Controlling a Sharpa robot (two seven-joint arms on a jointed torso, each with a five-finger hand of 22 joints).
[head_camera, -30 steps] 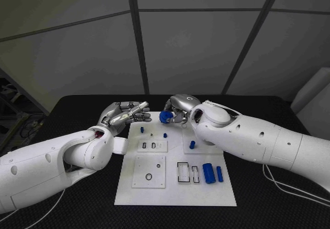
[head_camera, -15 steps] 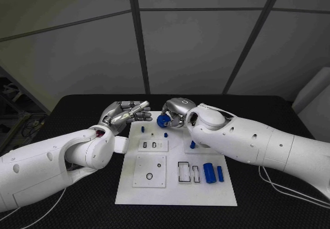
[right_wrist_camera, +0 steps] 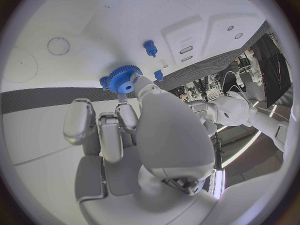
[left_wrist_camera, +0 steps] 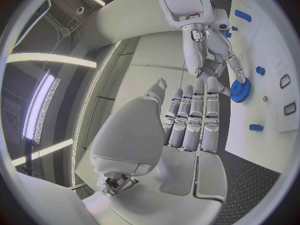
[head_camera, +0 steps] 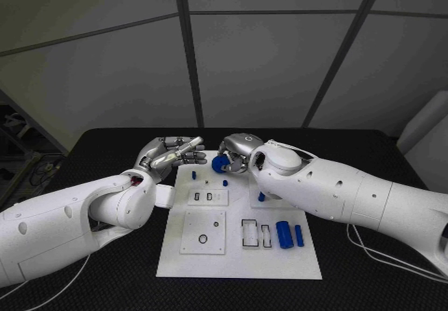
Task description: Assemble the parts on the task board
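The white task board (head_camera: 238,256) lies in the middle of the table. My right hand (head_camera: 237,151) hovers over its far edge and pinches a blue gear (head_camera: 221,164) at its fingertips; the right wrist view shows the gear (right_wrist_camera: 122,79) just above the board (right_wrist_camera: 56,20), near an upright blue peg (right_wrist_camera: 149,47). My left hand (head_camera: 171,153) is beside it at the board's far left corner, fingers (left_wrist_camera: 195,116) straight, holding nothing. Two blue pegs (head_camera: 193,175) (head_camera: 224,183) stand below the gear.
Two blue cylinders (head_camera: 283,234) (head_camera: 299,236) lie by a rectangular slot (head_camera: 249,234) at the board's right. Another blue part (head_camera: 261,195) stands mid-right. A raised plate with round holes (head_camera: 204,232) sits at the left. Black table (head_camera: 373,259) surrounds the board.
My right hand has carried the gear a little to the left and lower, toward the board's far left pegs. The left hand has stayed still.
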